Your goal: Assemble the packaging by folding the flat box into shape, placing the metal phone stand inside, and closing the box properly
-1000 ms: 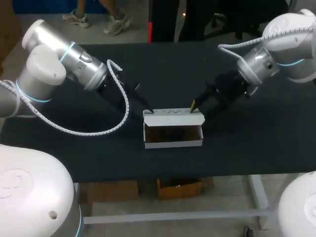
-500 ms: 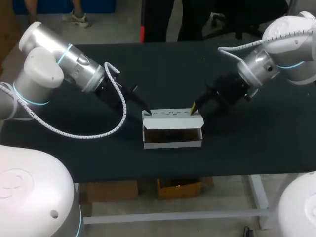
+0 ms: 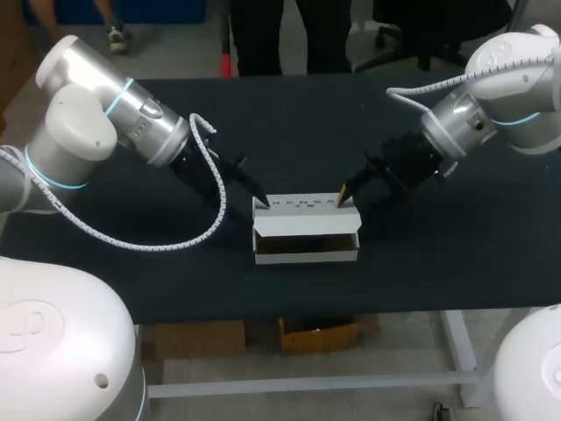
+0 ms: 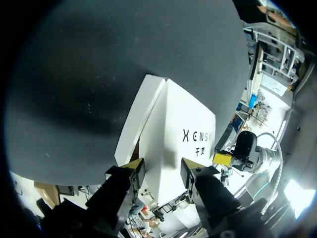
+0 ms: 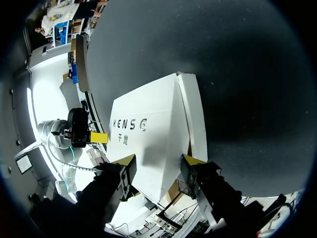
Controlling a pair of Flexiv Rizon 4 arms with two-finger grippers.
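A white box [image 3: 305, 250] stands mid-table with its dark opening facing the front edge. Its printed lid [image 3: 302, 203] leans forward over the opening. The inside is too dark to make out a phone stand. My left gripper [image 3: 259, 195] is at the lid's left rear corner, my right gripper [image 3: 344, 193] at its right rear corner. In the left wrist view the box [image 4: 173, 124] fills the gap of the open left gripper [image 4: 161, 167]. In the right wrist view the box [image 5: 148, 134] likewise sits between the open right gripper [image 5: 158, 161] fingers.
The black table [image 3: 438, 246] carries nothing else. Each wrist view shows the other arm's yellow fingertip beyond the box's far end: the right arm's [image 4: 223, 158] and the left arm's [image 5: 99, 137].
The lid has tipped further forward and down, so the dark opening looks narrower. Both grippers stayed at the lid's rear corners and spread their fingers slightly.
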